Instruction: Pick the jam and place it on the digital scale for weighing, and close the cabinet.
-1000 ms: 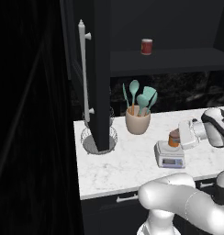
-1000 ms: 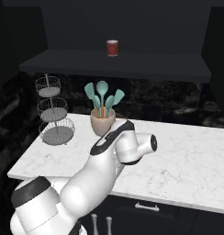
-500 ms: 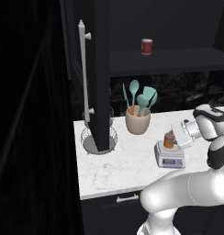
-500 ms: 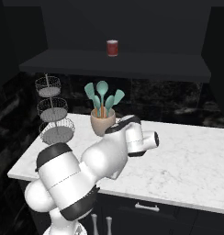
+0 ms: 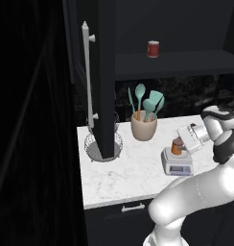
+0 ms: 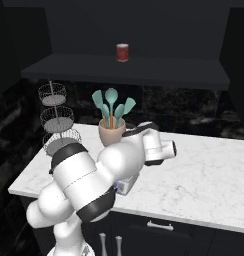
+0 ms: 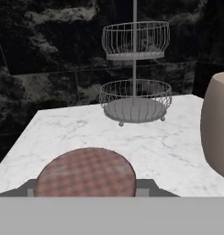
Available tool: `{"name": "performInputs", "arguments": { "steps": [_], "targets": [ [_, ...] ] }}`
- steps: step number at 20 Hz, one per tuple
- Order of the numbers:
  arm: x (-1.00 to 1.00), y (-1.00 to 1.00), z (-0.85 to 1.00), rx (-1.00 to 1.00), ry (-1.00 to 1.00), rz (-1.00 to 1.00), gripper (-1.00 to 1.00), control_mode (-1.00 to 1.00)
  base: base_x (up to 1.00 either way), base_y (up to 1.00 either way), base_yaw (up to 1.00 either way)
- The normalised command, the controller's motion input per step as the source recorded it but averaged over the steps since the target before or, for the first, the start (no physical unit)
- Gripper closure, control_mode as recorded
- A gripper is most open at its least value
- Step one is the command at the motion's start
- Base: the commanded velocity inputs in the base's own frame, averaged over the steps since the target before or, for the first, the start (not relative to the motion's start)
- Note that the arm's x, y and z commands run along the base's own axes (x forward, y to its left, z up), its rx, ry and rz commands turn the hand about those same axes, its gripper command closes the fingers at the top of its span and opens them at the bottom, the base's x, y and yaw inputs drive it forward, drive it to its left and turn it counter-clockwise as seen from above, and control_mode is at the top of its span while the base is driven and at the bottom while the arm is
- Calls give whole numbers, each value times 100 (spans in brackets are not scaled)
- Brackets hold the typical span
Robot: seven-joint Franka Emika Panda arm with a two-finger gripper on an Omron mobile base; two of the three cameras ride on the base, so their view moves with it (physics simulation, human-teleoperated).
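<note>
The jam (image 5: 177,145), a small orange jar with a brownish-red lid, stands on the digital scale (image 5: 177,165) on the marble counter. My gripper (image 5: 184,143) is right beside the jar on its right side, and the white hand blocks its fingers. The hand view looks over the jam lid (image 7: 86,176) from close behind, with the gripper's fingers showing on both sides of it. The black cabinet door (image 5: 107,72) stands open, edge-on over the counter's left end, its long grey handle (image 5: 86,72) facing left.
A red jar (image 5: 153,48) sits on the open shelf. A beige utensil cup (image 5: 144,126) with teal tools stands behind the scale. A tiered wire basket stand (image 6: 56,120) occupies the counter's left end, under the open door. Drawers with small handles (image 5: 133,207) run below the counter.
The hand and the jam have shifted slightly left over the scale. My arm's elbow has swung up and to the right.
</note>
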Motion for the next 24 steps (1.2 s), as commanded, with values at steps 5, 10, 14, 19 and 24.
{"name": "performInputs", "arguments": {
  "steps": [5, 10, 14, 19, 24],
  "targets": [
    [-42, 6, -25, 0, -5, 1, 100, -100, 0, 0, 0],
    [-16, 32, -23, -2, -7, 0, -100, -100, 0, 0, 0],
    [-18, 0, 0, 0, 0, 0, -100, -100, 0, 0, 0],
    [-26, 0, 2, 0, -5, 0, -100, -100, 0, 0, 0],
    [-1, -7, 10, 0, -6, 0, -100, -100, 0, 0, 0]
  ]
}}
